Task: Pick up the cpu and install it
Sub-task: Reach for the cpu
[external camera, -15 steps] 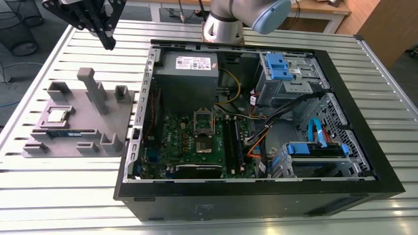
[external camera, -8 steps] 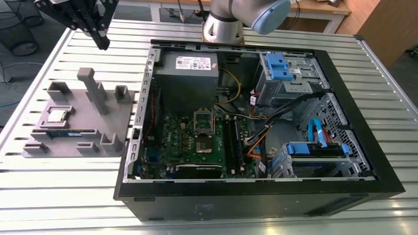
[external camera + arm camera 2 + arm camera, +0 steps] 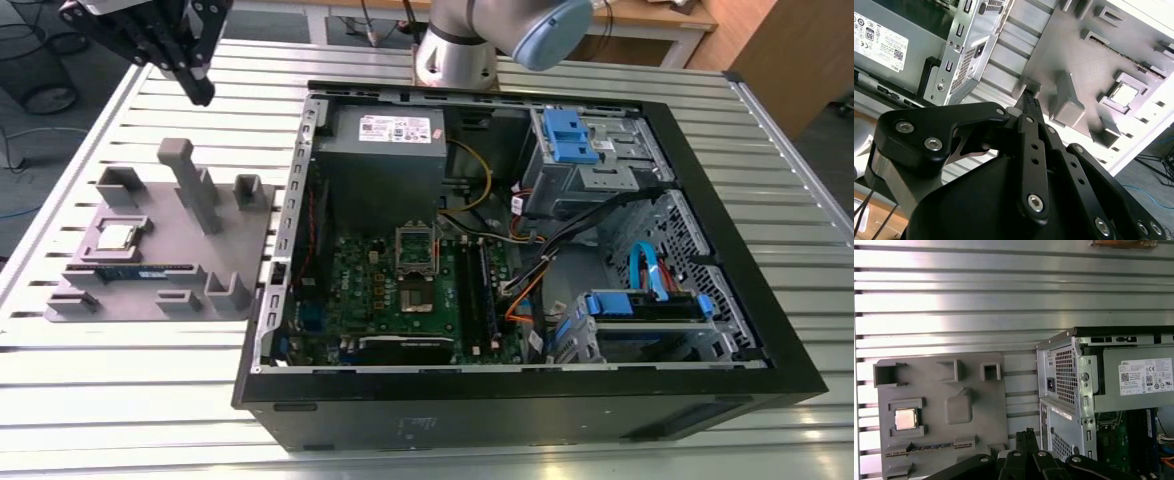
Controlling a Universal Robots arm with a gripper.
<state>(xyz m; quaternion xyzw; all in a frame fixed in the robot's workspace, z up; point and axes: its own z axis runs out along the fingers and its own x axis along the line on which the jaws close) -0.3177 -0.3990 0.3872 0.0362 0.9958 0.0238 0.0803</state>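
The cpu [image 3: 118, 236] is a small silvery square chip lying flat in a recess of the grey holder plate [image 3: 187, 262], on the exterior view's left. Both wrist views show the cpu [image 3: 1124, 95] [image 3: 905, 418] seated in its pocket. My gripper [image 3: 202, 93] hangs high above the table, beyond the holder's far edge and well apart from the chip. Its black fingers [image 3: 1026, 436] are pressed together, shut on nothing. The silver socket frame [image 3: 415, 268] sits on the green motherboard inside the open computer case [image 3: 534, 400].
A blue-green memory stick [image 3: 127, 270] lies in a slot on the holder, nearer the camera than the chip. Tall grey posts [image 3: 187, 180] rise from the holder. The case wall [image 3: 1066, 375] stands next to the holder. A slatted metal table [image 3: 134, 400] carries everything.
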